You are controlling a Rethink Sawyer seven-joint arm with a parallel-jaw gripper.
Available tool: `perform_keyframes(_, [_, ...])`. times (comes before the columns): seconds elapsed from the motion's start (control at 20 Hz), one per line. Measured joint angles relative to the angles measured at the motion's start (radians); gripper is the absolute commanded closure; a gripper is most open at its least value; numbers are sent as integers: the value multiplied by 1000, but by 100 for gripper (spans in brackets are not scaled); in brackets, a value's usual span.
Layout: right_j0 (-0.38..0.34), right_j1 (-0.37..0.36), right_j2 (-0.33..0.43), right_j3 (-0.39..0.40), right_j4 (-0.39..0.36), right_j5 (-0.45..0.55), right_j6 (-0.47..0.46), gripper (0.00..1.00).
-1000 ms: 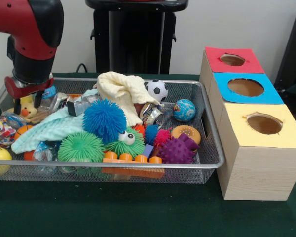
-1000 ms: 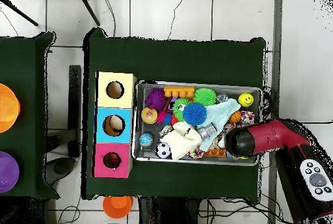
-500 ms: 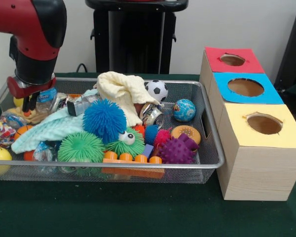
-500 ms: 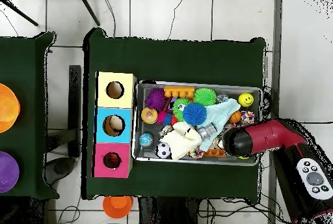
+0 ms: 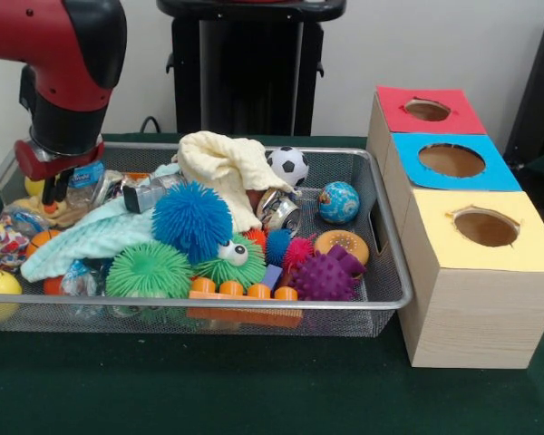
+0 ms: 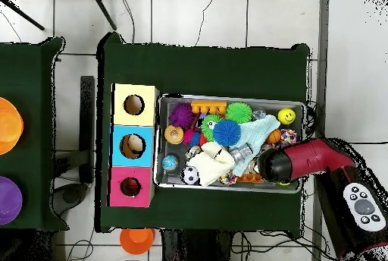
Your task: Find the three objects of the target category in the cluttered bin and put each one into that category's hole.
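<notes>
The wire mesh bin (image 5: 254, 306) lies on the green table, full of toys; it also shows in the overhead view (image 6: 220, 188). My gripper (image 5: 59, 188) is low over the bin's far left corner, right at the yellow duck toy (image 5: 34, 188). The duck is mostly hidden behind the gripper, so I cannot see whether it is held. In the overhead view the red arm (image 6: 311, 159) covers that corner. I cannot make out the tiger or the tan plush. The red-topped hole (image 5: 427, 110) is at the far end of the wooden box, and shows in the overhead view (image 6: 130, 187).
A blue spiky ball (image 5: 192, 219), green spiky ball (image 5: 150, 270), googly-eyed green ball (image 5: 231, 261), purple spiky ball (image 5: 326, 276), cream cloth (image 5: 227, 168), mint cloth (image 5: 91, 237) and soccer ball (image 5: 292, 165) fill the bin. The blue-topped hole (image 5: 451, 160) and yellow-topped hole (image 5: 486, 227) lie nearer.
The arm has shifted slightly to the right in the front view. The duck's face, visible a second ago, is now mostly hidden behind the gripper.
</notes>
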Motion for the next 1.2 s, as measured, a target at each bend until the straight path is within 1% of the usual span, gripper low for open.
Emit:
perform_keyframes(0.15, [-1,-3,0,1,0,0,0,100])
perform_keyframes(0.4, [-52,-60,26,40,61,0,0,100])
perform_keyframes(0.45, [-87,-103,43,69,103,0,-1,100])
perform_keyframes(0.6, [-135,-166,65,109,155,1,-3,100])
perform_keyframes(0.65, [-176,-226,83,145,198,1,-6,100])
perform_keyframes(0.75, [-200,-261,94,165,218,1,-7,100])
perform_keyframes(0.8, [-236,-315,115,197,251,1,-7,100])
perform_keyframes(0.95, [-262,-356,132,222,277,1,-7,100])
perform_keyframes(1.05, [-298,-406,164,259,314,1,-7,100])
perform_keyframes(1.2, [-310,-423,183,274,325,0,-7,100])
